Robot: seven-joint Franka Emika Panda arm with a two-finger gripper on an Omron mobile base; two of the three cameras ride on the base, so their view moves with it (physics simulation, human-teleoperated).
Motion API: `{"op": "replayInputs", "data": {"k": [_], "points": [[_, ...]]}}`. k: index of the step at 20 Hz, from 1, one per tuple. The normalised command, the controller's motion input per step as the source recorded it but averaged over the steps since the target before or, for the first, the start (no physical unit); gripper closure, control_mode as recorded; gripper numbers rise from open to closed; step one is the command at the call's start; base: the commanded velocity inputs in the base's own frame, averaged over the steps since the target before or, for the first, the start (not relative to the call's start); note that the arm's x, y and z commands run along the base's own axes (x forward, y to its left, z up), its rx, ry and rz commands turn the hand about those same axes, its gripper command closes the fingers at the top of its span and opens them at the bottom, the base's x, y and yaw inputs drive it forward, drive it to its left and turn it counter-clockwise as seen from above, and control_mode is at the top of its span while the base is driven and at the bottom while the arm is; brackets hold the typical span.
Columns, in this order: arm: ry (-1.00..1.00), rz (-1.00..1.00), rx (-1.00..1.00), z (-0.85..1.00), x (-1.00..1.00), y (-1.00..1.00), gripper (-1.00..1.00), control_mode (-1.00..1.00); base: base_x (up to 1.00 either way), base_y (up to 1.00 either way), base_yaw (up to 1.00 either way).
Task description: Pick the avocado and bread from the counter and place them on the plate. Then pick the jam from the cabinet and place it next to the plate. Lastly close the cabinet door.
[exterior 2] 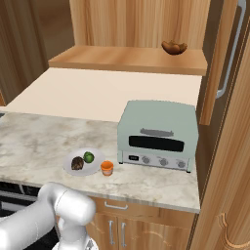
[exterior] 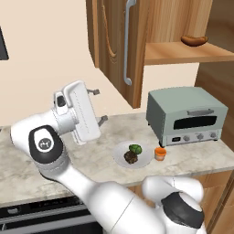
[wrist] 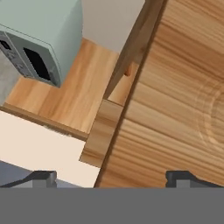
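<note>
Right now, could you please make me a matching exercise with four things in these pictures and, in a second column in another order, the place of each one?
Things:
1. bright green avocado
2. small orange jam jar
3. glossy orange-brown sausage-shaped thing
4. pale green toaster oven

Places:
A. on the wooden cabinet shelf
B. on the white round plate, beside the dark brown bread
C. on the marbled counter, below the shelf
D. on the counter, just beside the plate

Pairs: 1-B, 2-D, 3-A, 4-C

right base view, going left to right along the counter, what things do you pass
bread → avocado, both on the plate → jam just off the plate's right rim → toaster oven
</note>
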Motion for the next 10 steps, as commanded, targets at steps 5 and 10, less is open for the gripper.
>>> {"op": "replayInputs", "data": {"k": [5, 10], "points": [[0.00, -0.13, -0.02, 0.17, 0.19, 0.00, -1.00, -1.00, 0.00, 0.00, 0.00], [0.00, -0.14, -0.02, 0.05, 0.27, -0.02, -1.00, -1.00, 0.00, 0.00, 0.00]]}}
